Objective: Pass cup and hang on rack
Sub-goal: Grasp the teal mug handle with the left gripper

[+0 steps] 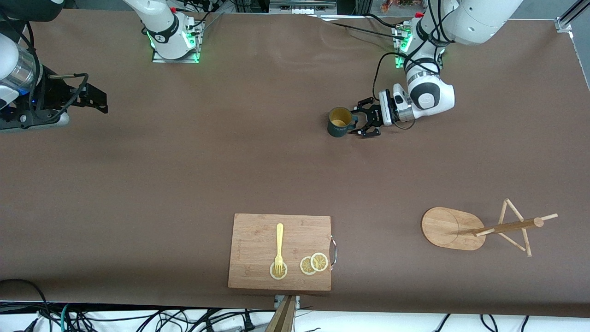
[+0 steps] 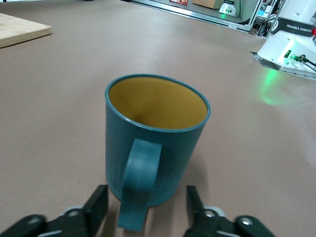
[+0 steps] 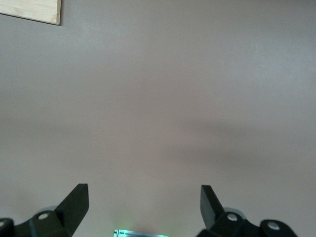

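Observation:
The dark teal cup point(image 1: 340, 121) point(image 2: 155, 143) stands upright on the brown table near the left arm's base, its tan inside showing. Its handle points at my left gripper point(image 1: 358, 121) point(image 2: 146, 195). That gripper is low at the table and open, one finger on each side of the handle with a gap on both sides. The wooden rack point(image 1: 442, 226) stands nearer the front camera, toward the left arm's end. My right gripper point(image 1: 99, 99) point(image 3: 144, 192) waits open over bare table at the right arm's end, holding nothing.
A bamboo cutting board point(image 1: 258, 240) point(image 2: 19, 29) point(image 3: 29, 10) lies near the front edge with a yellow fork point(image 1: 279, 244) and lemon slices point(image 1: 313, 263) on it. The right arm's base point(image 2: 291, 42) shows in the left wrist view.

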Robot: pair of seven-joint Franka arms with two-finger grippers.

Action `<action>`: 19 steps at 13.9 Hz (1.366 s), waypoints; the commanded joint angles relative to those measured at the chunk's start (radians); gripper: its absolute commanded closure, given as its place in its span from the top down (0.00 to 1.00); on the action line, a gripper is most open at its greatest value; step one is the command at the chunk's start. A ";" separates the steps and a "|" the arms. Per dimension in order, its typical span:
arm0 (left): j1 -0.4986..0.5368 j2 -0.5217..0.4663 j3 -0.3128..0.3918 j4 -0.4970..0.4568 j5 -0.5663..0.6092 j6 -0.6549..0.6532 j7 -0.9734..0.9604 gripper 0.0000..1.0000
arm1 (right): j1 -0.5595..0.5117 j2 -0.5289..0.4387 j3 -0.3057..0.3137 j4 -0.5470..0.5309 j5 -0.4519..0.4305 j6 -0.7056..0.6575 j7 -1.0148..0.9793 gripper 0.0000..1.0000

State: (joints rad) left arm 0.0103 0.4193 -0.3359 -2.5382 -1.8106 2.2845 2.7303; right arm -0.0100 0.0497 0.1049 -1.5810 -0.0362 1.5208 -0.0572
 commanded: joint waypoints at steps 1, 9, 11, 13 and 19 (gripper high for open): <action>-0.006 0.006 0.000 0.007 -0.042 -0.006 0.100 0.13 | -0.008 -0.011 0.009 -0.007 -0.011 0.009 -0.013 1.00; 0.045 -0.074 0.009 0.009 0.023 -0.036 -0.158 0.00 | -0.008 -0.011 0.010 -0.007 -0.010 0.006 -0.012 1.00; 0.071 -0.131 0.009 0.013 0.097 -0.048 -0.326 0.00 | -0.008 -0.011 0.010 -0.007 -0.010 0.009 -0.012 1.00; 0.092 -0.177 0.009 0.018 0.163 -0.071 -0.478 0.00 | -0.008 -0.011 0.010 -0.007 -0.010 0.009 -0.012 1.00; 0.215 -0.284 0.125 0.125 0.514 -0.352 -1.014 0.00 | -0.008 -0.011 0.010 -0.007 -0.011 0.007 -0.013 1.00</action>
State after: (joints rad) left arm 0.1909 0.1709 -0.2749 -2.4654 -1.4205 2.0503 1.8818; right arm -0.0099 0.0497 0.1061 -1.5811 -0.0362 1.5229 -0.0572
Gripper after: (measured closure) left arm 0.789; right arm 0.000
